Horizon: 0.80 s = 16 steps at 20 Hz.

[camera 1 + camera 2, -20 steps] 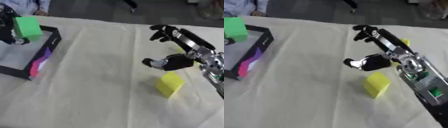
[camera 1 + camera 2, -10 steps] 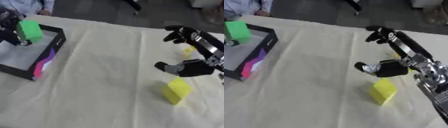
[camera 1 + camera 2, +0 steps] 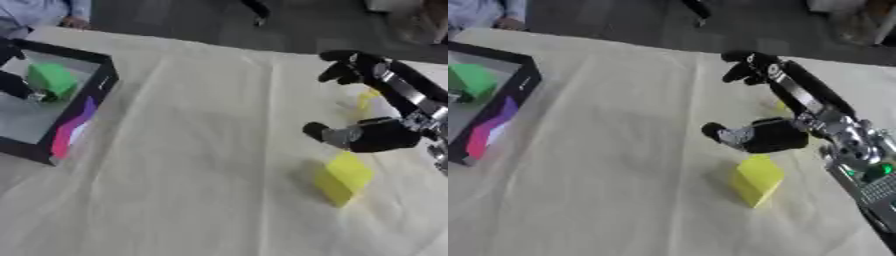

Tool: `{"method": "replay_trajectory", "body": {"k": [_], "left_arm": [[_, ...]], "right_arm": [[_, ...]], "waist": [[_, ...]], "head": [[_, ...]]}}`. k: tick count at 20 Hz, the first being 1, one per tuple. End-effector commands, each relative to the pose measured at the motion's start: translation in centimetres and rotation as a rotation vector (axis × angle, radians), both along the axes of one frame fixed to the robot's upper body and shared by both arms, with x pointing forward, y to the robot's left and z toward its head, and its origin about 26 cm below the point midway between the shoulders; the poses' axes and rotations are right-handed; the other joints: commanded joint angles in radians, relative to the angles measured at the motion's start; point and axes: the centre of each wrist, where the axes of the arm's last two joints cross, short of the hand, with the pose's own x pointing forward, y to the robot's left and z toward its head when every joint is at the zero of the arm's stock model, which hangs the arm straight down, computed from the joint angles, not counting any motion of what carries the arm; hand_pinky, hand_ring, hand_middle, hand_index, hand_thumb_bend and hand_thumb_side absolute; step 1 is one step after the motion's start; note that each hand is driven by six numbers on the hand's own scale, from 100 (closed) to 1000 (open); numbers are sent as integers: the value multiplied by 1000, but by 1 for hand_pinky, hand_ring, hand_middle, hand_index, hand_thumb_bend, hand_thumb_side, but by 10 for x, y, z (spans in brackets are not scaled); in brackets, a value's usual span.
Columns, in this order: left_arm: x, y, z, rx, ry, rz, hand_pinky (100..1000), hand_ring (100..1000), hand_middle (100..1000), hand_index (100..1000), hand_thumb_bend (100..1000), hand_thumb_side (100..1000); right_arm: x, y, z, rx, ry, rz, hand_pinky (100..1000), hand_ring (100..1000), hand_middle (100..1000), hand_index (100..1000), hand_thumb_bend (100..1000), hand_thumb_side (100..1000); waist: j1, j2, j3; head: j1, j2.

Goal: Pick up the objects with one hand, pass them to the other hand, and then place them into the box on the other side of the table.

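Right robot hand [image 3: 372,137] spread wide, grasping nothing, poised just above the yellow block [image 3: 343,177] lying on the cream-clothed counter [image 3: 192,170]; left robot hand [image 3: 16,85] (mostly cropped) open beside a green block [image 3: 51,80] in the black box [image 3: 83,117]

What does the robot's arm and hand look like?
The right hand is black with a pale grey part just behind the thumb tip. Its arm is black with shiny silver joints and a small green light. Only a dark bit of the left hand shows.
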Motion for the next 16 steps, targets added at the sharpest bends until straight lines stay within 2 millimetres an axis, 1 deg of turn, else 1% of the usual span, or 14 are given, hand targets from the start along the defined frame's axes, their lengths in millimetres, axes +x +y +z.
{"method": "replay_trajectory", "body": {"k": [1,3,4,5,6,7,8,9,10,11,14,15,16], "left_arm": [[-3,9,18,28,-20,22,891,900,807,909,893,592],[-4,9,19,26,-28,25,888,896,805,910,862,569],[-4,9,21,22,-37,26,885,892,803,915,824,532],[-5,8,22,17,-48,27,882,888,801,916,791,514],[-5,7,24,10,-65,27,873,875,795,914,720,487],[-6,5,27,1,-87,26,858,854,788,909,612,448],[-8,3,30,-8,-116,24,847,840,785,903,536,403],[-9,1,33,-17,-149,18,841,832,785,894,483,380],[-12,-2,36,-28,-182,10,838,828,783,890,463,376],[-14,-5,39,-40,-213,1,833,821,781,882,436,391],[-18,-9,41,-68,-260,-7,833,821,781,882,436,391],[-18,-10,43,-74,-272,-13,833,816,783,872,386,442],[-20,-13,46,-81,-291,-28,833,816,785,872,374,446]], "right_arm": [[-3,-7,11,-21,-40,-8,845,829,692,910,523,253],[-3,-8,12,-25,-41,-10,846,830,693,911,520,255],[-3,-9,12,-27,-42,-10,846,830,694,911,522,255],[-3,-10,12,-29,-42,-11,846,831,695,911,523,254],[-3,-11,13,-32,-43,-10,848,830,697,913,530,252],[-3,-11,13,-36,-45,-9,850,830,700,914,539,247],[-3,-13,14,-41,-50,-8,854,832,706,916,555,237],[-3,-15,16,-51,-59,-7,859,835,712,919,576,227],[-3,-17,19,-66,-70,-3,862,836,715,920,586,222],[-3,-18,22,-89,-82,5,870,840,724,924,606,218],[-3,-22,26,-134,-101,20,870,840,724,924,606,218],[-3,-22,27,-146,-105,24,920,872,782,946,575,228],[-3,-21,30,-177,-118,37,927,877,791,949,571,230]], "waist": [[1,-4,-2],[5,-8,-4],[7,-10,-5],[8,-12,-6],[10,-15,-7],[11,-18,-8],[13,-21,-11],[14,-24,-14],[15,-27,-16],[16,-30,-19],[18,-33,-24],[18,-37,-25],[18,-43,-28]], "head": [[-28,10],[-40,14],[-47,16],[-56,18],[-65,22],[-78,27],[-96,36],[-113,43],[-130,51],[-145,57],[-160,63],[-175,69],[-193,79]]}}
